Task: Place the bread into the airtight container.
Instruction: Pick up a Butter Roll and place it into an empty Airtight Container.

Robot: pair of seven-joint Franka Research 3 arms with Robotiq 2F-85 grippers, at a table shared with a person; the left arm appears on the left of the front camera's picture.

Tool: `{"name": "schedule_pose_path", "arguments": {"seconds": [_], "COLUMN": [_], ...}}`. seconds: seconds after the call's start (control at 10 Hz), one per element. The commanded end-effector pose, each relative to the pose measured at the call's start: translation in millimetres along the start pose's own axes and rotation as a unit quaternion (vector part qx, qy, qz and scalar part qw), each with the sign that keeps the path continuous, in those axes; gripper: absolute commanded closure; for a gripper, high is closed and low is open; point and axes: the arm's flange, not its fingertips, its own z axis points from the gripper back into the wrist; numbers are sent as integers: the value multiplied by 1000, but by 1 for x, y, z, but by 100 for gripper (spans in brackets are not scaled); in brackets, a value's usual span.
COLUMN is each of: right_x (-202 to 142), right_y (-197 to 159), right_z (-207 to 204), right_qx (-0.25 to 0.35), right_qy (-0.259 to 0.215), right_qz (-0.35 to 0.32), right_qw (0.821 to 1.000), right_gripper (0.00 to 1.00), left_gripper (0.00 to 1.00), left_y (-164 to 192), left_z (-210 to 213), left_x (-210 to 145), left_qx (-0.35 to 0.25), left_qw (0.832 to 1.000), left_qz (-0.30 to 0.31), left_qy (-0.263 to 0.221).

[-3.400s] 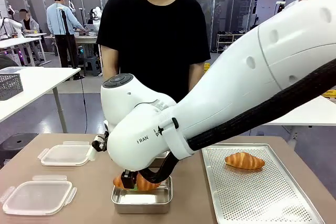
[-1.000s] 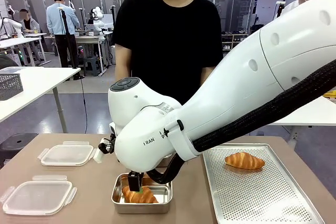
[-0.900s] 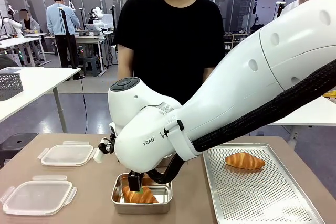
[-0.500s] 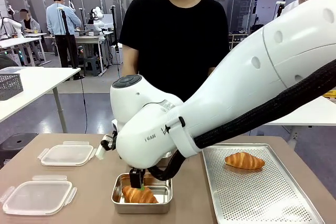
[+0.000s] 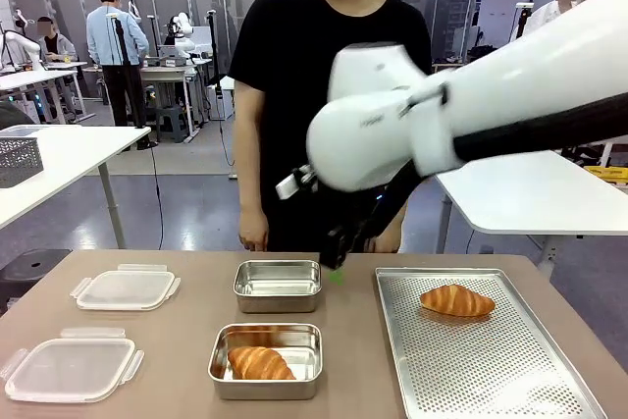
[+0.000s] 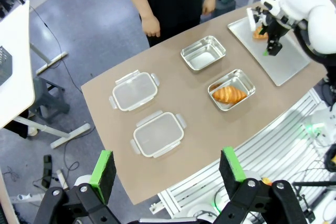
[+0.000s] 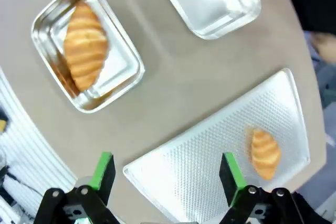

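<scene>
Item 1, lower centre: steel container [image 5: 263,389], one croissant [image 5: 260,364] lying inside.
Item 2, right: tray [image 5: 510,380] bearing the second croissant [image 5: 457,300], long axis across the frame, lower right of my right gripper [image 5: 337,267], the nearer of my two.
Item 3, mid-frame: empty container [image 5: 278,299].
Right gripper: jaws wide apart, holding nothing.
Left gripper [image 6: 167,169]: likewise.

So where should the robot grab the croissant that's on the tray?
Probably its fat middle, coming straight down from above and pinching across the short width. The croissant lies flat on the tray, and its ends taper thin.
</scene>
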Motion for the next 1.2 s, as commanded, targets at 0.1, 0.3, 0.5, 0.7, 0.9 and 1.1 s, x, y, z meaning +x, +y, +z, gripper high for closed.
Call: {"name": "schedule_pose_path", "arguments": {"seconds": [0.1,0.3,0.5,0.7,0.9,1.1], "right_x": [-59,-109,-171,-208,-240,-240], "right_y": [0,10,19,5,9,-5], "right_z": [70,127,180,200,206,177], "right_qx": [-36,-99,-137,-132,-137,-112], "right_qy": [-42,-60,-104,-114,-136,-121], "right_qz": [-110,-168,-237,-289,-318,-306], "right_qw": [992,979,956,941,928,938], "right_gripper": [0,0,0,0,0,0], "left_gripper": [0,0,0,0,0,0], "left_y": [0,0,0,0,0,0], "left_z": [1,1,1,1,1,1], "left_x": [1,1,1,1,1,1], "left_qx": [1,1,1,1,1,1], "left_qw": [1000,1000,1000,1000,1000,1000], "left_qz": [0,0,0,0,0,0], "left_qy": [0,0,0,0,0,0]}}
